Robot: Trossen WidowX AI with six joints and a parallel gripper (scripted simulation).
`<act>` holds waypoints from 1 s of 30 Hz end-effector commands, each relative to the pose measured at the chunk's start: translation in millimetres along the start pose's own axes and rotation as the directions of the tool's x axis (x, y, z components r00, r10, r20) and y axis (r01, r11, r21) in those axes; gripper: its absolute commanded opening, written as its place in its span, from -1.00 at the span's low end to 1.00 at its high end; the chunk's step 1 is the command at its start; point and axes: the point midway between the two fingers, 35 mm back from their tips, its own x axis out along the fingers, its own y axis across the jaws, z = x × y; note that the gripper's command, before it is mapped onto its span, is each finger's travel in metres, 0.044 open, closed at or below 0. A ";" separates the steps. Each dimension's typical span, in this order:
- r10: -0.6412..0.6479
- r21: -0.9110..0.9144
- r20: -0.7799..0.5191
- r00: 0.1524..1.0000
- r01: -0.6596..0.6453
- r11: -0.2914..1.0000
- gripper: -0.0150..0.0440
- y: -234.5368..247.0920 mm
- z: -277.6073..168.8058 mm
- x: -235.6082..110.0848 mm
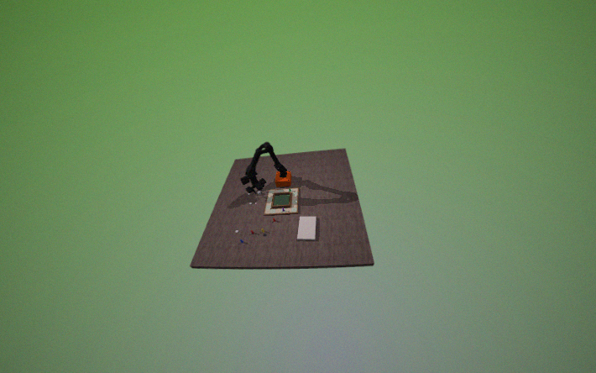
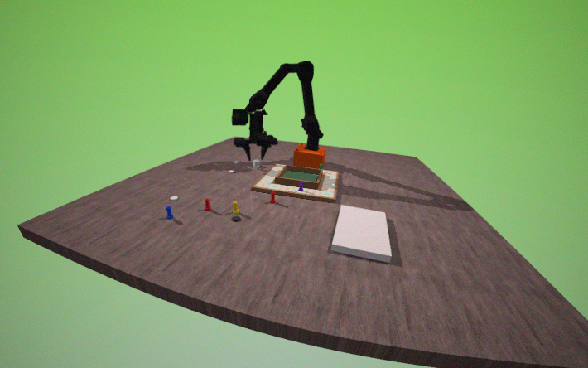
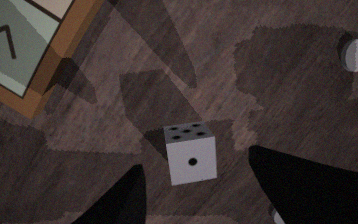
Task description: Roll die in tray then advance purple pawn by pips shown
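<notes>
On the wooden table [image 2: 287, 283], beside the orange-based arm [image 2: 307, 113], lies the game board [image 2: 330, 185] framing the tray [image 2: 298, 176]; a white slab [image 2: 362, 233] rests nearer the front. The gripper [image 2: 254, 152] hangs above the table left of the board, fingers spread and holding nothing. Directly beneath it, clear of both fingertips, sits the die [image 3: 190, 153], one pip facing the wrist camera. The purple pawn [image 2: 301, 186] stands on the board's front edge.
</notes>
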 end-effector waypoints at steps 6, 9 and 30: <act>0.009 0.005 -0.002 1.000 -0.009 1.000 0.44 2.4 -0.1 16.4; 0.009 0.005 -0.002 1.000 -0.009 1.000 0.44 2.5 -0.1 18.6; 0.008 0.005 -0.002 1.000 -0.008 1.000 -0.49 -5.3 2.4 -19.0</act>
